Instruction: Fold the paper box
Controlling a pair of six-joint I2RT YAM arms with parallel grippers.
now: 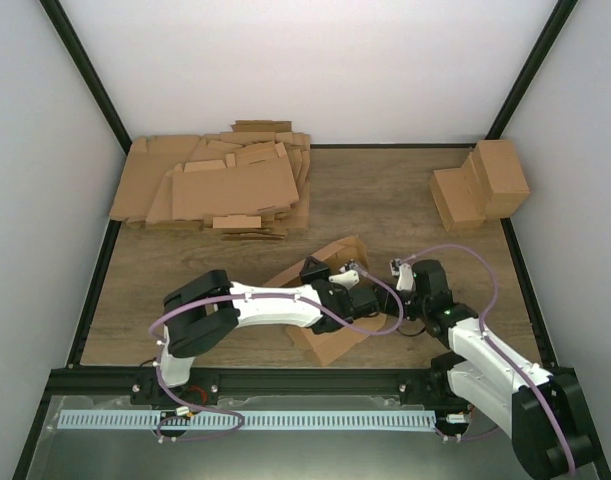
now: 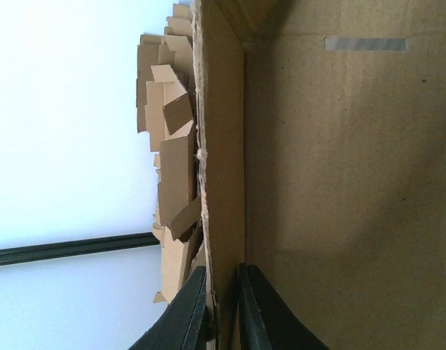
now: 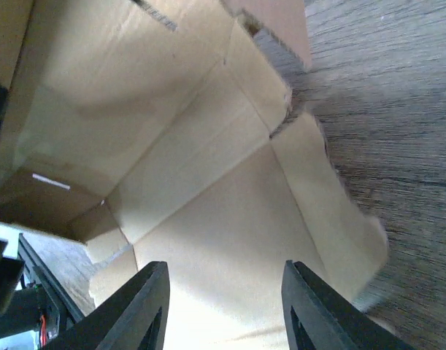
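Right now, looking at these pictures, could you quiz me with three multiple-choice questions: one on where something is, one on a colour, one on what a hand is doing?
1. Where does the heap of flat cardboard sheets lie?
A) at the far left of the table
B) at the far right
C) between the arm bases

2. What colour are the looping cables?
A) green
B) orange
C) purple

3. What is the left hand doing with the paper box?
A) hovering open above it
B) pinching one of its walls
C) nowhere near it

Answers:
1 A, the top view shows the heap at the far left.
2 C, purple loops show in the top view.
3 B, the left wrist view shows its fingers shut on the wall's edge.
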